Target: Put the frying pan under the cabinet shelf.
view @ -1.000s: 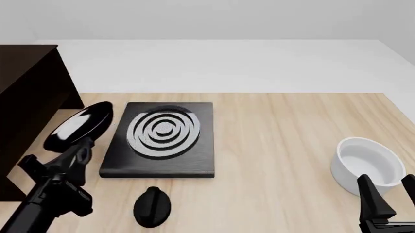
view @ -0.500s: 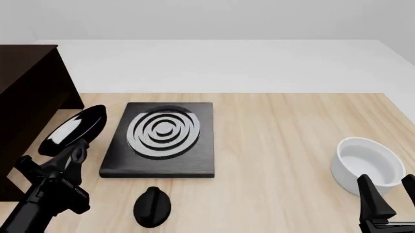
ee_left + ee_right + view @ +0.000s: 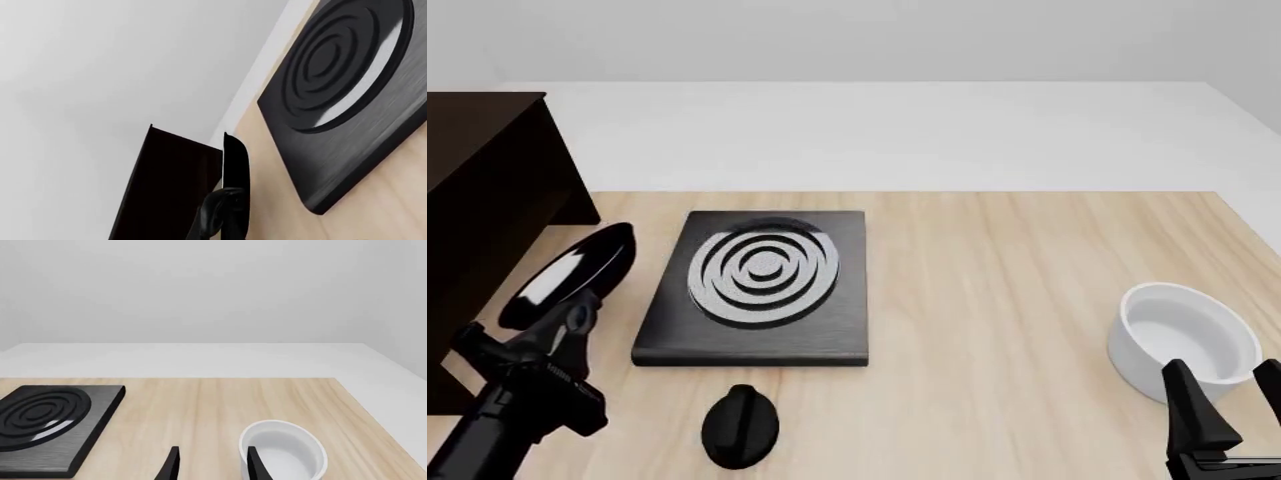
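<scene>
Left gripper (image 3: pixel 561 325) was clamped on the frying pan (image 3: pixel 565 272) by its handle; handle mostly hidden behind the fingers, loop end not visible. Pan was held off the table, tilted on edge, glossy inside facing the camera, sitting between the cabinet shelf (image 3: pixel 487 230) and the stove (image 3: pixel 761 285), just beside the cabinet's front edge. Whether the pan touched the cabinet couldn't be told. Left wrist view showed the pan edge-on as a thin dark sliver (image 3: pixel 235 175) against the cabinet panel (image 3: pixel 170 190); grip point was dark on dark, hard to resolve. Cabinet was cut off at the front view's left edge, recess not visible.

Right gripper (image 3: pixel 1224 410) was low at the frame's bottom right, cropped, fingers apart and holding nothing, just beside the white bowl (image 3: pixel 1184 340). A black knob-like object (image 3: pixel 741 425) lay in front of the stove.
</scene>
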`<action>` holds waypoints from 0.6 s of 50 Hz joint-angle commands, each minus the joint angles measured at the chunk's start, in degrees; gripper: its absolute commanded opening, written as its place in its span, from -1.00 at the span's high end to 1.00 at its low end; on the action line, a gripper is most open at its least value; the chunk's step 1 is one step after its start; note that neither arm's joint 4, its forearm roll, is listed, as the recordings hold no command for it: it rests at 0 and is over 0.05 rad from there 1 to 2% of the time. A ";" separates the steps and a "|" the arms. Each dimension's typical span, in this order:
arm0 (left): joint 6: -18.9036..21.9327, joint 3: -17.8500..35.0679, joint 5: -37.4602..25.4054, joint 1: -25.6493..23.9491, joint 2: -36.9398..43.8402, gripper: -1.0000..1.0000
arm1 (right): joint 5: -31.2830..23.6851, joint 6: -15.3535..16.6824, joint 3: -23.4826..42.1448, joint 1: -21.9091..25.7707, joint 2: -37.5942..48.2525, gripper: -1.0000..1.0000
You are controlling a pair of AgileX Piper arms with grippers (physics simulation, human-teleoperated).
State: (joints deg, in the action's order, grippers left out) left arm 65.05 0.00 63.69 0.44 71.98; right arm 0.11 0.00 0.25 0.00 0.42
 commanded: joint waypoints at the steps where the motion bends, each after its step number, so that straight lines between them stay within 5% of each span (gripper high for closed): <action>1: -0.02 0.00 2.29 1.60 0.58 1.00 | 0.00 0.00 0.00 0.01 0.00 -1.00; 30: -1.66 0.00 -0.24 6.18 -2.00 1.00 | 0.00 0.01 0.00 0.00 -0.01 -1.00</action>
State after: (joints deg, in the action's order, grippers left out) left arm 63.12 0.00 63.55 4.90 71.80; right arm 0.11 0.01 0.25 0.00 0.42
